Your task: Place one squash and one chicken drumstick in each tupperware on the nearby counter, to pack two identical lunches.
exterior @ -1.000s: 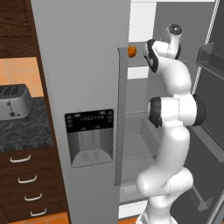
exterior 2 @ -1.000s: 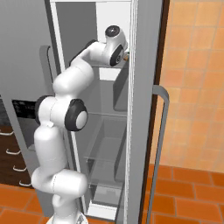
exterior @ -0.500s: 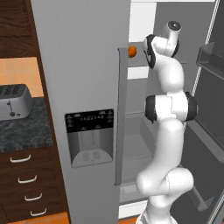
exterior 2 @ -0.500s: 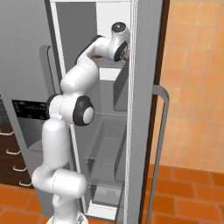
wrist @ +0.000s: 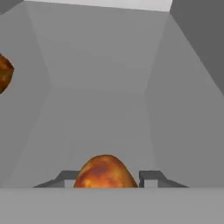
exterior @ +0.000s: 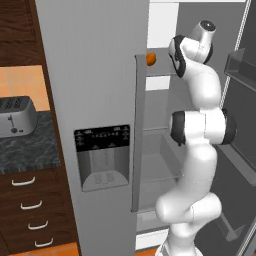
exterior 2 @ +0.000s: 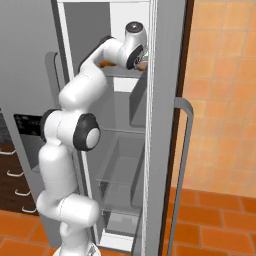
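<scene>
Inside the open fridge (exterior 2: 165, 125), the tool (wrist: 107, 177) grips a drumstick (wrist: 105, 173) between its fingers (wrist: 151, 177) above an upper shelf (wrist: 100, 127). A second drumstick (wrist: 4, 72) lies at its left. No writing is legible.

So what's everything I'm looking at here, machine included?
Fridge: one, grey, open, with a dark dispenser panel on its closed door.
Fridge shelves: several, pale grey, inside the open compartment.
Chicken drumstick: one, glossy orange-brown, between the end effector's fingers on an upper shelf.
Second drumstick: one, orange-brown, at the left edge of the hand view; it also peeks past the door edge in the left base view.
Toaster: one, silver, on the counter.
Counter: one, dark marbled, left of the fridge, above dark wood drawers.
Floor: orange tiles.
Robot arm: one, white, reaching into the fridge.
End effector: one, dark fingers either side of the drumstick.
</scene>
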